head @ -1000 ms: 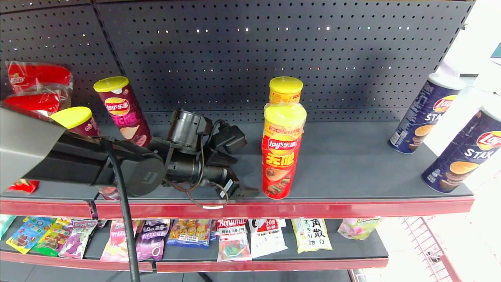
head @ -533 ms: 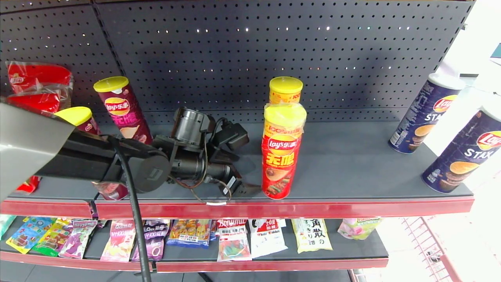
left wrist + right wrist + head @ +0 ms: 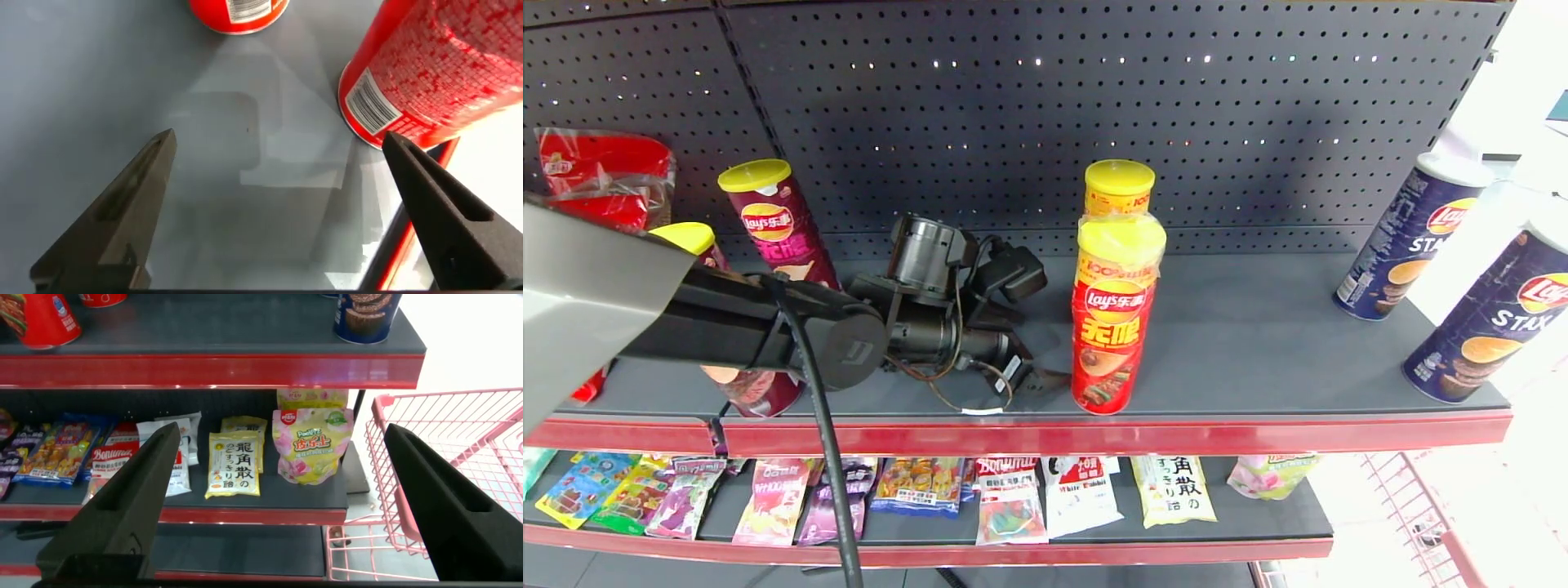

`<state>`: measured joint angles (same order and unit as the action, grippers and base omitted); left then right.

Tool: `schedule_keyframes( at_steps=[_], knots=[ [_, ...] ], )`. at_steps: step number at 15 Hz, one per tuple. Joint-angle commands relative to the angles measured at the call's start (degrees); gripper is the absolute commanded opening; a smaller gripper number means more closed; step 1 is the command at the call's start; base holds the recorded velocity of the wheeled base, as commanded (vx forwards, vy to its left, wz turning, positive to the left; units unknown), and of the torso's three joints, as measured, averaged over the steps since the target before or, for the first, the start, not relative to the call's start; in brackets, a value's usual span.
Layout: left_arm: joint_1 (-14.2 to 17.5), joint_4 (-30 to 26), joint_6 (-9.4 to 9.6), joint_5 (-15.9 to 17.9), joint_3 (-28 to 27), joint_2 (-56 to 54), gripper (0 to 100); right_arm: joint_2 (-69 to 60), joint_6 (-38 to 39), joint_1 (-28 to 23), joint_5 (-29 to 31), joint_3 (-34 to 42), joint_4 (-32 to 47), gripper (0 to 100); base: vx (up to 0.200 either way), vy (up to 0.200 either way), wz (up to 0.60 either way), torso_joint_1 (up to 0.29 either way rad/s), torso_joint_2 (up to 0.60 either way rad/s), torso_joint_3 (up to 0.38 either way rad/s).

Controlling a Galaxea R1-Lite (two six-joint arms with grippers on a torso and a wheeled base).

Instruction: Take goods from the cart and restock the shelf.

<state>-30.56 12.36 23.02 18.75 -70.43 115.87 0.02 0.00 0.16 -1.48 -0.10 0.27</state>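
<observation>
A red chip can (image 3: pixel 1115 327) with a yellow lid stands near the front edge of the upper shelf (image 3: pixel 1258 343), and a second yellow-lidded can (image 3: pixel 1119 186) stands right behind it. My left gripper (image 3: pixel 1045 380) lies low over the shelf just left of the red can, open and holding nothing. In the left wrist view, the left gripper (image 3: pixel 278 204) spreads wide over bare shelf, with the red can (image 3: pixel 433 65) beside one finger. The right gripper (image 3: pixel 278 506) hangs open and holding nothing below shelf height, in front of the shelving and beside the pink cart (image 3: pixel 441 457).
Two maroon cans (image 3: pixel 776 224) stand at the shelf's left behind my arm, with red bags (image 3: pixel 600 175) beyond them. Two blue cans (image 3: pixel 1409 237) lean at the right end. Snack bags (image 3: pixel 1013 498) line the lower shelf. Bare shelf lies between the red and blue cans.
My left arm has shifted a little to the right and farther in over the shelf, its gripper still open beside the red can. The cans have stayed put.
</observation>
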Motion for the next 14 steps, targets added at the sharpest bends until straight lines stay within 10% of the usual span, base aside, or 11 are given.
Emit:
schedule_keyframes(
  at_steps=[1,14],
  knots=[
    [-0.02,0.03,0.01,-0.12,-0.15,0.06,100,-0.02,0.00,0.02,-0.02,0.01,0.00,100,0.000,0.000,0.00,0.000,0.00,0.000],
    [-0.02,0.03,-0.08,-0.47,-1.29,0.41,100,-0.02,0.00,0.02,-0.02,0.01,0.00,100,0.000,0.000,0.00,0.000,0.00,0.000]
  ],
)
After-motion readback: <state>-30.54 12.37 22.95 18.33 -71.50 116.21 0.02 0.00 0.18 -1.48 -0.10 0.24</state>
